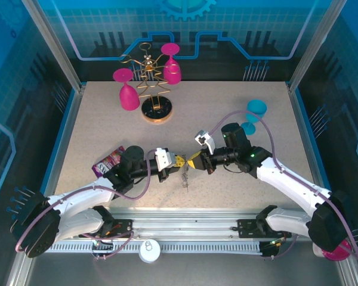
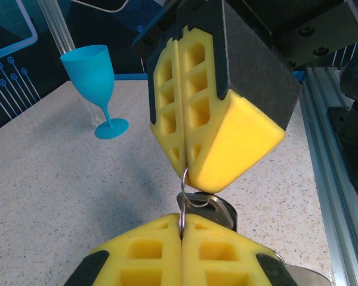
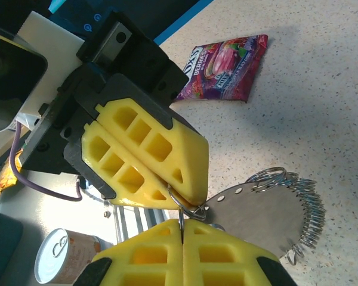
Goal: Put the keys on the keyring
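My left gripper (image 1: 180,161) and right gripper (image 1: 195,161) meet tip to tip over the near middle of the table. Both are shut on one thin wire ring (image 2: 183,187) of the keyring, the left gripper (image 2: 182,223) from below and the right gripper (image 2: 185,170) from above in the left wrist view. A silver key (image 2: 218,210) with a dark-rimmed head hangs on that wire behind the left fingers. In the right wrist view my right gripper (image 3: 182,229) and the left gripper (image 3: 176,193) pinch the wire, which joins a flat grey plate (image 3: 262,217) edged with several small rings. The keyring (image 1: 185,177) dangles below the tips.
A gold wire rack (image 1: 152,89) with pink glasses stands at the back. A blue glass (image 1: 253,113) stands at the right, also far left in the left wrist view (image 2: 101,77). A purple snack packet (image 1: 109,159) (image 3: 224,59) lies left. A can (image 1: 149,250) (image 3: 59,262) sits by the near rail.
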`<state>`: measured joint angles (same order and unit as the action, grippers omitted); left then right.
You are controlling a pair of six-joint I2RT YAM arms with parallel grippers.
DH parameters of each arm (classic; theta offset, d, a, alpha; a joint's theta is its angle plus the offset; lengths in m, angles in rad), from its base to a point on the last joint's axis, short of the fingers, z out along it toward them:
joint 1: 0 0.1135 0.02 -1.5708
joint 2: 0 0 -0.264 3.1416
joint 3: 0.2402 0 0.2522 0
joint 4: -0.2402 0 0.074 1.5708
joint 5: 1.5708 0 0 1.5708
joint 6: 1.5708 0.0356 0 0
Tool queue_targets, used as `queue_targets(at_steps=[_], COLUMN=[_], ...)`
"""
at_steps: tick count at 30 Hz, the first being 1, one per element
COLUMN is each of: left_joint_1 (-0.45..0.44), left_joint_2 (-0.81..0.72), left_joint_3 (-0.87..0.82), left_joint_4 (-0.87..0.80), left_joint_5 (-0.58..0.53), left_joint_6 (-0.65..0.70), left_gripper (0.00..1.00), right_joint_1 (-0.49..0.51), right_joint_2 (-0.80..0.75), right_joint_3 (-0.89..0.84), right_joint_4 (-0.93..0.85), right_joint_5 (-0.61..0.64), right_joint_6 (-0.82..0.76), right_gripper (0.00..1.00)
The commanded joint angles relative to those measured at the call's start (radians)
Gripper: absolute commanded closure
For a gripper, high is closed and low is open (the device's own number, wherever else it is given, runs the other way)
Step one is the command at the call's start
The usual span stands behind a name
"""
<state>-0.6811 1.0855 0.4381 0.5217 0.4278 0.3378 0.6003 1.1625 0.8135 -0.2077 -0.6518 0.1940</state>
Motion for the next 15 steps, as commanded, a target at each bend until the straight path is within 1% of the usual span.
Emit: queue_targets(at_steps=[1, 11, 15], left_joint_1=[-0.006, -0.009, -0.009], left_joint_2=[0.000, -0.003, -0.003], left_joint_3=[0.017, 0.016, 0.018], left_joint_4=[0.048, 0.046, 0.048], left_joint_5=[0.007, 0.008, 0.005], left_joint_6=[-0.017, -0.004, 0.001], left_gripper=[1.00, 1.00, 1.00], right_joint_1=[0.015, 0.013, 0.016], right_joint_2=[0.003, 0.015, 0.024], right_joint_3=[0.036, 0.048, 0.053], right_joint_4=[0.016, -0.004, -0.002], right_joint_5=[0.044, 0.169, 0.196], right_joint_6=[0.015, 0.054, 0.075], right_gripper=[1.00, 1.00, 1.00])
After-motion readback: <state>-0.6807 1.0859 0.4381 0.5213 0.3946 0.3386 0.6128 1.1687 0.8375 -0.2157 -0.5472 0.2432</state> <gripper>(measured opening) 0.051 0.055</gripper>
